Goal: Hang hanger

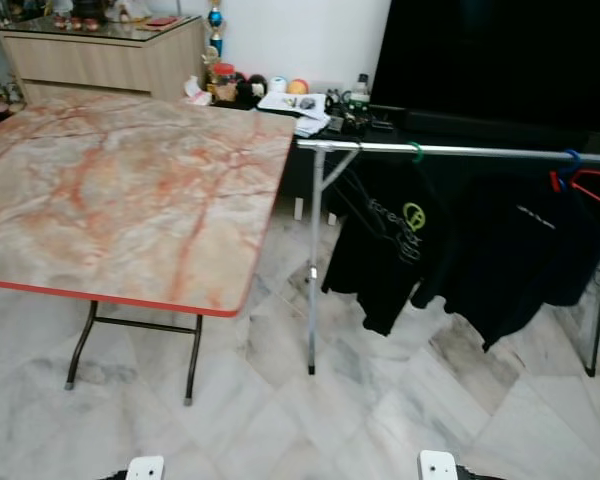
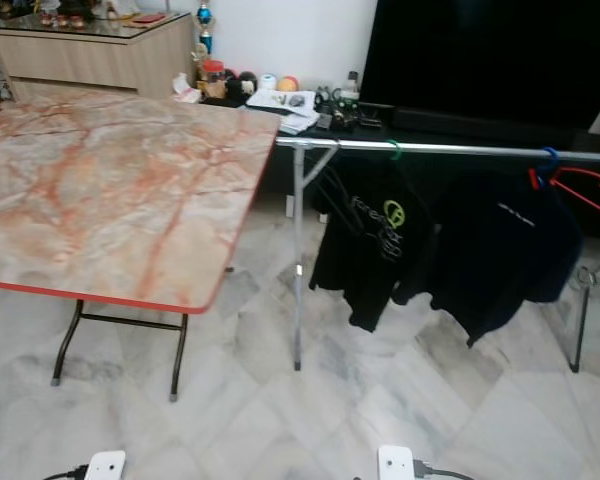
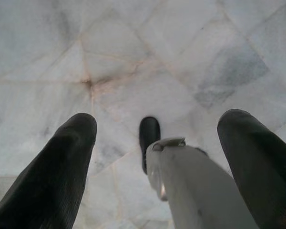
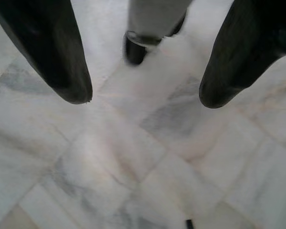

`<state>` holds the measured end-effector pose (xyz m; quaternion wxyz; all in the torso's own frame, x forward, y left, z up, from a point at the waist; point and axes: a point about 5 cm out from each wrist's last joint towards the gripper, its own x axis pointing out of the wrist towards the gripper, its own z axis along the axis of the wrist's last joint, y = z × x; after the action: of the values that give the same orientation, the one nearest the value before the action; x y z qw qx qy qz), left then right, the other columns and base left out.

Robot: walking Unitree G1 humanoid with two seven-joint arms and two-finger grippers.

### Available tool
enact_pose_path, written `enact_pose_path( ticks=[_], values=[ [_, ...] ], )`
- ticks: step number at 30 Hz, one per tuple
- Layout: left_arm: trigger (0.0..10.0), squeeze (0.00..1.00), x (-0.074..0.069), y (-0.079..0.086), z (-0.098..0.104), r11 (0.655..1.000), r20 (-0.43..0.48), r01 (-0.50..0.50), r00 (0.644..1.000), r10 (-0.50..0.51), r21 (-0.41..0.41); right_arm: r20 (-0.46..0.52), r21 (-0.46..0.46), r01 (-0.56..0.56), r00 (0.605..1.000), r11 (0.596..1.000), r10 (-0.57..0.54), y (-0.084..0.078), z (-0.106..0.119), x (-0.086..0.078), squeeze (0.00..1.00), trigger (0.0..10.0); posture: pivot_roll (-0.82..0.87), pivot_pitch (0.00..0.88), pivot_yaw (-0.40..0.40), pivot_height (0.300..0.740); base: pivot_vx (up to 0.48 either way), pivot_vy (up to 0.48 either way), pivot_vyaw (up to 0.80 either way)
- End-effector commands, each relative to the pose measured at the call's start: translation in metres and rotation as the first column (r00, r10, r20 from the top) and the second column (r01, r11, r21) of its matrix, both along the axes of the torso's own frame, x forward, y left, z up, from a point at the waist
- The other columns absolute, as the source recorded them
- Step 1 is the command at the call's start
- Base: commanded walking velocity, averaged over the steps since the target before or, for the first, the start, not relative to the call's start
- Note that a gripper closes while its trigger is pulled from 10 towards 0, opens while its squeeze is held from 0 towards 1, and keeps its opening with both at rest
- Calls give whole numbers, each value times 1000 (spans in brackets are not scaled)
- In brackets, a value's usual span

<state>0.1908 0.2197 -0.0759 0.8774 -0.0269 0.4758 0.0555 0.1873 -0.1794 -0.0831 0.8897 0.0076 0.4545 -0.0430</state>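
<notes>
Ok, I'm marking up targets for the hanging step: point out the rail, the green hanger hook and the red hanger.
rail (image 1: 480, 151): left eye view, bare stretch of the metal bar.
green hanger hook (image 1: 416, 152): left eye view, the curve over the rail.
red hanger (image 2: 590, 190): right eye view, its upper arm.

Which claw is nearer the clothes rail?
Right. The clothes rail is ahead on the robot's right; both the right claw and left claw hang open over the floor.

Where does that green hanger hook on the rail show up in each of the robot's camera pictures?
Left eye view: green hanger hook on the silver rail, right of centre.
Right eye view: near centre.
Wrist views: marble floor instead.
Shared landmark: the black T-shirt's green logo.
</notes>
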Motion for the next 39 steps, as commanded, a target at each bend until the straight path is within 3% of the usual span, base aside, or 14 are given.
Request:
enact_pose_path(
  ticks=[1,7,18,39],
  values=[
    [10000,0,8,73,30,999,82,-14,997,11,35,-75,152,67,996,986,-56,11,-17,-40,0,10000,101,76,52,740,0,-480,0],
    [10000,0,7,73,30,999,76,-12,997,10,35,-79,152,68,995,986,-56,12,-17,-39,0,10000,100,75,53,740,0,-452,0],
    [10000,0,5,73,29,999,60,-11,998,9,34,-72,143,73,995,987,-64,11,-14,-30,0,10000,72,50,56,740,0,0,0],
    [10000,0,4,72,28,999,60,-7,998,5,34,-78,135,58,996,989,-48,11,-14,-30,0,10000,68,45,57,740,0,0,0]
  ],
)
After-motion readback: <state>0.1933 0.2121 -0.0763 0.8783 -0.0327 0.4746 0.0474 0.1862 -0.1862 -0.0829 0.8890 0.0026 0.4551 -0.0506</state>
